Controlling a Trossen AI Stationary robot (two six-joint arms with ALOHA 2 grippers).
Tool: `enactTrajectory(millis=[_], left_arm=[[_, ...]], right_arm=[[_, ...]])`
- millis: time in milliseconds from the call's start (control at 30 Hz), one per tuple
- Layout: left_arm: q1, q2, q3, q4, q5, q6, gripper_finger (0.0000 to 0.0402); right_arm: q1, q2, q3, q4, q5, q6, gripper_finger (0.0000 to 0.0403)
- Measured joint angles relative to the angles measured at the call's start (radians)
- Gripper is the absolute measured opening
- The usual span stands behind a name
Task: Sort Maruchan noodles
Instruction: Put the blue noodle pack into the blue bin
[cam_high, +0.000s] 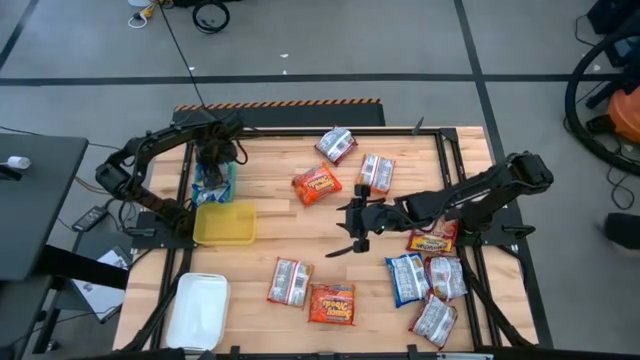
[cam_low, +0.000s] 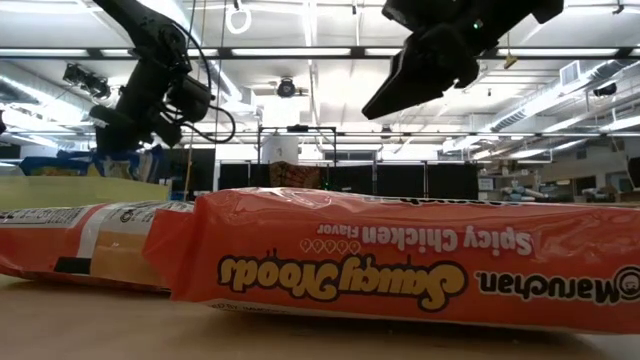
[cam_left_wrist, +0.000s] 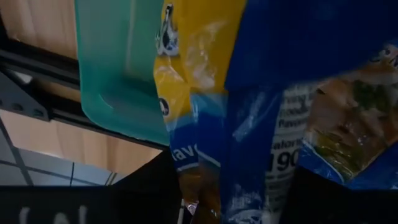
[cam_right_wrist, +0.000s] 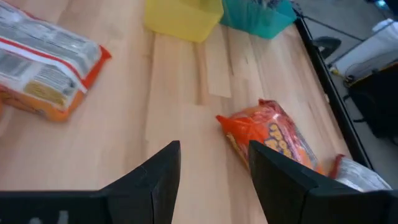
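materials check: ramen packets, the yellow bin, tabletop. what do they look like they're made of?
Orange packet: thin glossy plastic film, going by its crinkles and sheen. Blue packet over the teal bin at the left pincer: same kind of film, wrinkled and reflective. Yellow bin: probably moulded plastic, smooth, with rounded corners. Tabletop: light wood planks with visible grain and seams, matte finish.

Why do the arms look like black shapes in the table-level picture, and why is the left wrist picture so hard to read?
In the low view, bright ceiling lights behind the arms backlight them, so the right claw shows as a silhouette. In the left wrist view, a blue packet sits so close to the lens that it looks soft and fills much of the frame.
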Motion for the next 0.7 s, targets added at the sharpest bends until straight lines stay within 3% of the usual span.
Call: enactTrajectory(millis=[367,533,700], left_arm=[[-0.001,0.000,0.000,-0.001,0.071,-0.010,0.0192],[-0.022,0.000,0.000,-0.071,-0.059,-0.063,0.0190],[-0.022,0.000,0.000,-0.079,-0.022,-0.127,0.0190]], right_arm=[[-0.015,-0.002,0.124,-0.164,0.059,-0.028,0.0193],[-0.017,-0.002,0.176,-0.171,0.078,-0.110,0.0193],[-0.059,-0.002,0.267,-0.165,0.076,-0.143,0.0193]])
